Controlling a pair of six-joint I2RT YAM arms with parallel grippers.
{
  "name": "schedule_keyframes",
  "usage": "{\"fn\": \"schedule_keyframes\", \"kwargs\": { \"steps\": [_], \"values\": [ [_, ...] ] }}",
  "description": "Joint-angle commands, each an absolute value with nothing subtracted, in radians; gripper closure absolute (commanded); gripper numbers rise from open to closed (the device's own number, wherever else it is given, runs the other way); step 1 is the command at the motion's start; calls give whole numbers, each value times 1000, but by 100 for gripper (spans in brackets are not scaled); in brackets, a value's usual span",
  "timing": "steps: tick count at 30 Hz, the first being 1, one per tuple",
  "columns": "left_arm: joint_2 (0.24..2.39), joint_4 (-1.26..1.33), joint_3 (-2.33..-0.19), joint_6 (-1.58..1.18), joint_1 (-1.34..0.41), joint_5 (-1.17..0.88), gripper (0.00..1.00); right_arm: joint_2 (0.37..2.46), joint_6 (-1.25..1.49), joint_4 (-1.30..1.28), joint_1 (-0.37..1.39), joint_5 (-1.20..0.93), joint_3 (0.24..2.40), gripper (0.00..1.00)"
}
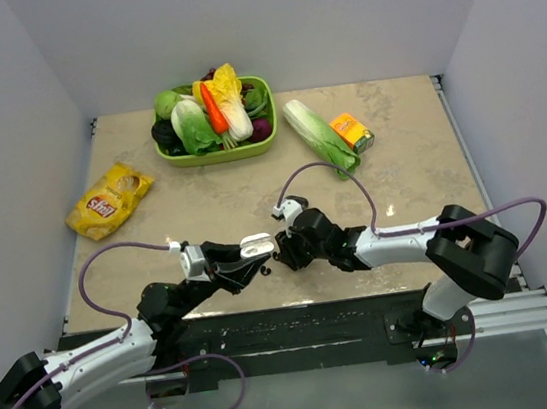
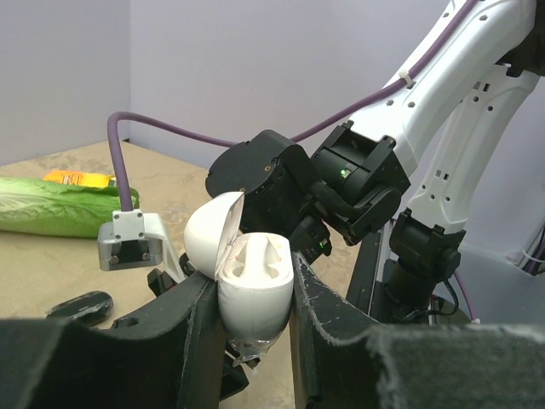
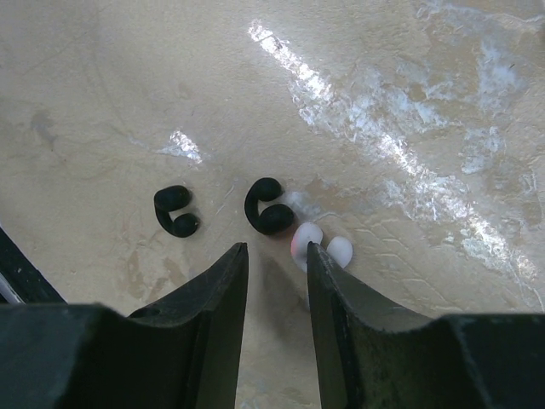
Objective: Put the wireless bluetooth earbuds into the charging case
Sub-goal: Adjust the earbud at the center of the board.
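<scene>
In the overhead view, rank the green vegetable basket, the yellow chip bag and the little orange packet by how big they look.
Largest: green vegetable basket; then yellow chip bag; smallest: orange packet.

This is looking like a robotics lab cell — white panels [image 1: 260, 25] are boxing in a beige table [image 1: 417, 145], the left arm [image 1: 102, 353] and right arm [image 1: 400, 243] are sitting bolted to a metal rail [image 1: 529, 307], and a vegetable basket [image 1: 217, 157] and chip bag [image 1: 108, 199] are lying about.
</scene>
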State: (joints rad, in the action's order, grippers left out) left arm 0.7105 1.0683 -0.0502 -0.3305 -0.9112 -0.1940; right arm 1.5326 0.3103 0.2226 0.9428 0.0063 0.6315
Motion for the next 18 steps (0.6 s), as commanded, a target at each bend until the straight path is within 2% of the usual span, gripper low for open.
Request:
{"fn": "schedule_keyframes", "kwargs": {
  "steps": [1, 9, 18],
  "values": [
    [704, 1123, 98, -328, -917, -190, 100, 1546, 296, 229, 946, -2, 664, 62],
    [706, 1134, 106, -331, -917, -192, 100, 1563, 304, 218, 948, 40, 669, 60],
    [706, 1141, 112, -330, -917, -187, 100, 1566, 307, 203, 948, 113, 678, 70]
  ]
}}
